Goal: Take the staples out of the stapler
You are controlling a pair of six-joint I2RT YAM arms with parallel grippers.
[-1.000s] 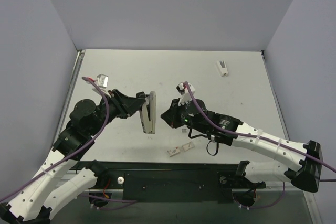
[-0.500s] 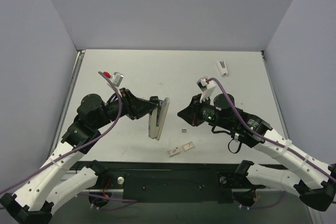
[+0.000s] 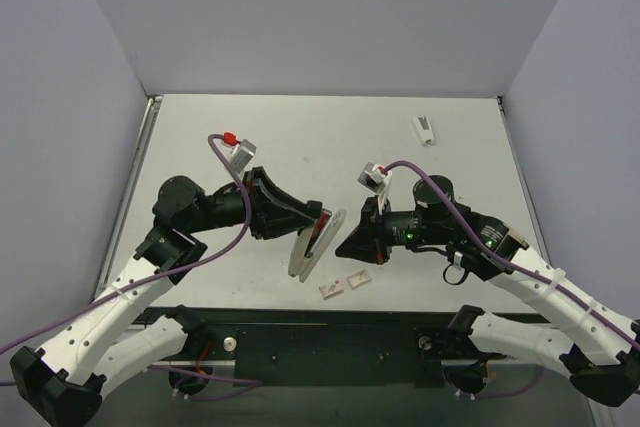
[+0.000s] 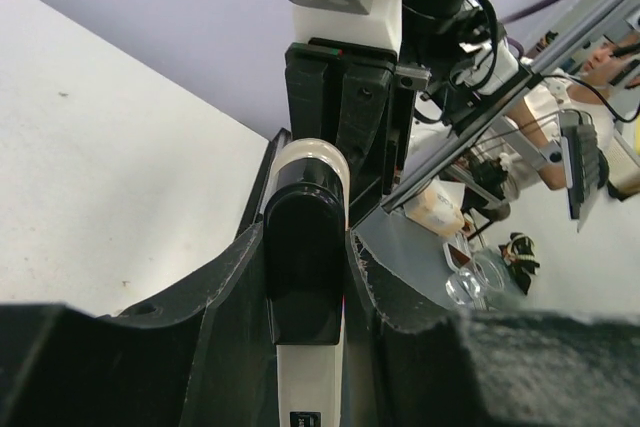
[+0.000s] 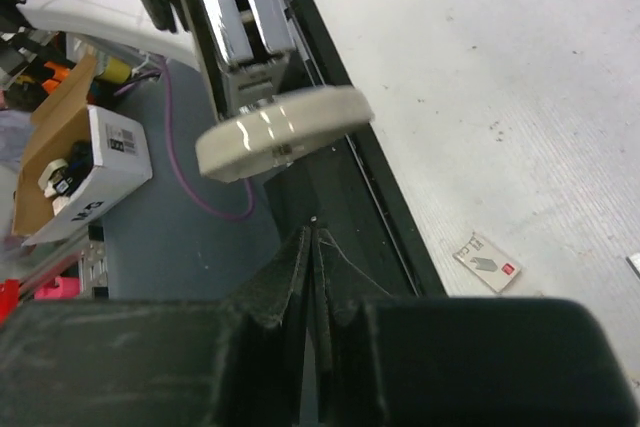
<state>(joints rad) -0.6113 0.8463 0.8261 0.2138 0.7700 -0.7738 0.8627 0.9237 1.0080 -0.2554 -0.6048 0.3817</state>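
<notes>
My left gripper [image 3: 312, 230] is shut on the stapler [image 3: 313, 245], a slim white oblong shell held tilted above the table near its front edge. In the left wrist view the stapler's black end [image 4: 304, 277] sits clamped between the fingers of my left gripper [image 4: 305, 247]. My right gripper [image 3: 344, 247] is just right of the stapler's lower half, apart from it. In the right wrist view its jaws [image 5: 312, 234] are closed together with nothing seen between them, and the stapler [image 5: 285, 131] hangs ahead of them. The staples are not visible; the right gripper covers that spot.
Two small white tabs with red marks [image 3: 331, 289] [image 3: 358, 278] lie near the front edge; one shows in the right wrist view [image 5: 487, 264]. A small white object [image 3: 424, 129] lies at the back right. The black front rail [image 3: 330, 332] runs below the grippers.
My left gripper carried the stapler right and toward the front, tilting it more. My right gripper drew back, then moved over a small dark piece left on the table.
</notes>
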